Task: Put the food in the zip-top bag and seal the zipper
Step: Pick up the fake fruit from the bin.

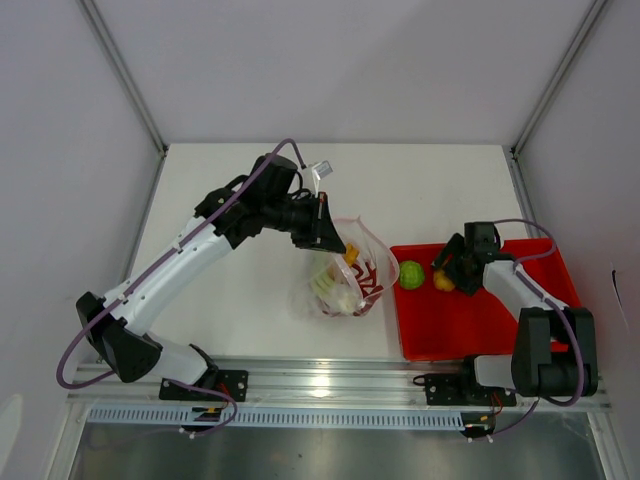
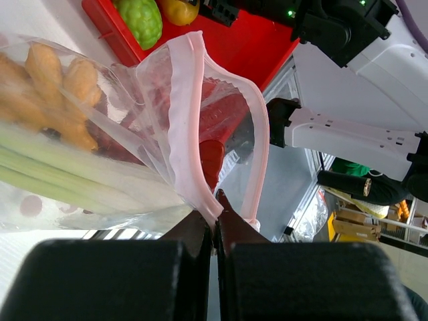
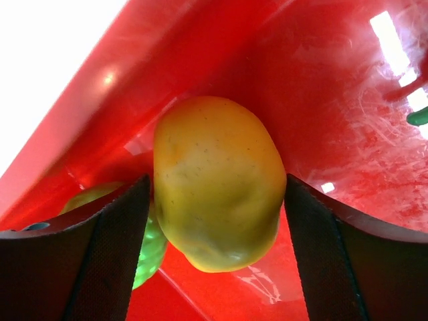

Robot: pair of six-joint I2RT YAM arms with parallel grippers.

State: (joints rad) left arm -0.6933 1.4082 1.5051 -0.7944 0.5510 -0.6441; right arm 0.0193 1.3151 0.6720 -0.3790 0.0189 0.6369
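Straddling yellow toy fruit (image 3: 214, 174): right gripper (image 3: 217, 190), jaws apart at its 3 and 9 o'clock; clear plastic zip-top bag (image 1: 350, 290), 9 o'clock away, clenched in left gripper (image 2: 215, 219).

You have a white tabletop (image 1: 240, 300) in front of you. Two things lie directly on it. The clear zip-top bag (image 1: 345, 290) is near the middle, with its lower part resting on the surface. A red tray (image 1: 470, 330) sits just to the bag's right, close against it. An aluminium rail (image 1: 330, 378) runs along the near edge.
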